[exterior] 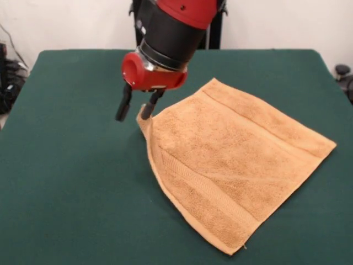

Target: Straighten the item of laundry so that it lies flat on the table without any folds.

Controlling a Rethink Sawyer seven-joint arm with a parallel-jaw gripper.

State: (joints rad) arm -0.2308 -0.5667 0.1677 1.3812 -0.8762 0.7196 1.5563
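The tan-orange towel (231, 160) lies spread on the right half of the green table (66, 187), with woven bands near its far and near edges. Its left corner (145, 122) is raised into a small peak and its left edge curls up off the cloth. My gripper (134, 112) hangs just above that corner with its two black fingers apart. The right finger (149, 109) touches or nearly touches the raised corner, and the left finger (123, 108) stands free over bare table. The raised corner is between the fingers. The white tag does not show.
The red and black arm (168, 33) comes down from the top centre. Dark equipment and cables (8, 77) stand beyond the table's left edge, and a dark object (343, 74) beyond its right edge.
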